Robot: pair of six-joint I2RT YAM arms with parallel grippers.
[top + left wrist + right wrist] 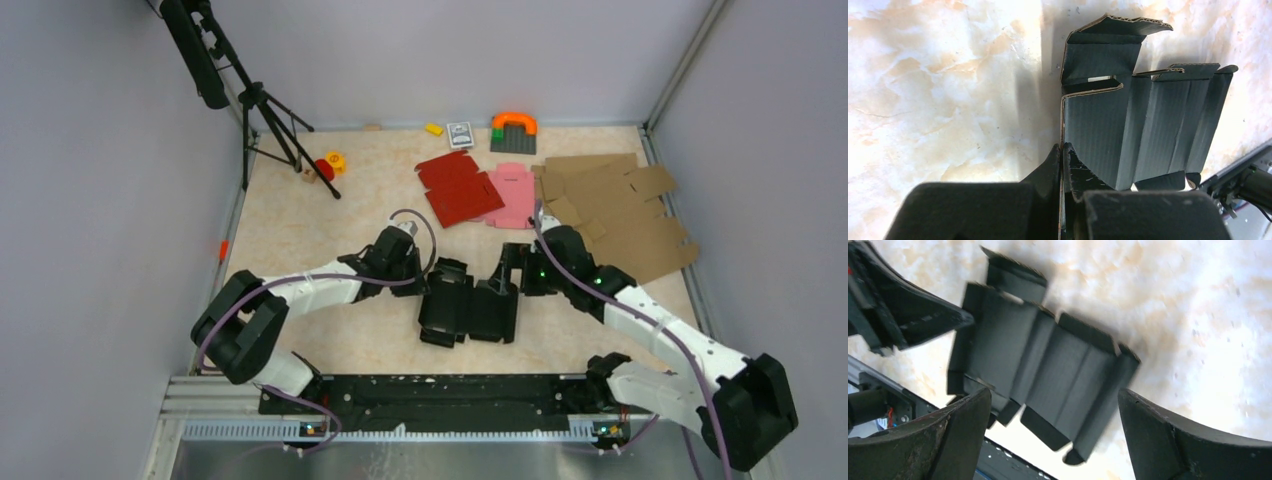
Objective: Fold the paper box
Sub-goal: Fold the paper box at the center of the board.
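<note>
Top external: the paper box [468, 305] is being observed lying partly unfolded on the marble-patterned table [300, 230], near the front centre, between the two arms. The left gripper [418, 272] is being held at the box's left edge. The right gripper [522, 272] is being held at its upper right corner. A red blank [455, 188], a pink blank [512, 196] and brown cardboard sheets [620, 215] are lying toward the back, well apart from the box.

Left wrist: the left gripper [1063, 150] is being pressed tight on a side panel of the paper box [1128, 130], and the cardboard edge is running up from between the fingertips. Creased panels and flaps are being seen tilted up off the table [948, 75].

Right wrist: the right gripper [1053, 395] is being held spread wide, with nothing clamped. The paper box [1048, 355] is lying on the table [1198, 315] below the gap, slightly blurred. Contact between fingers and box cannot be told. The left gripper [908, 315] is being seen at the box's far edge.
</note>
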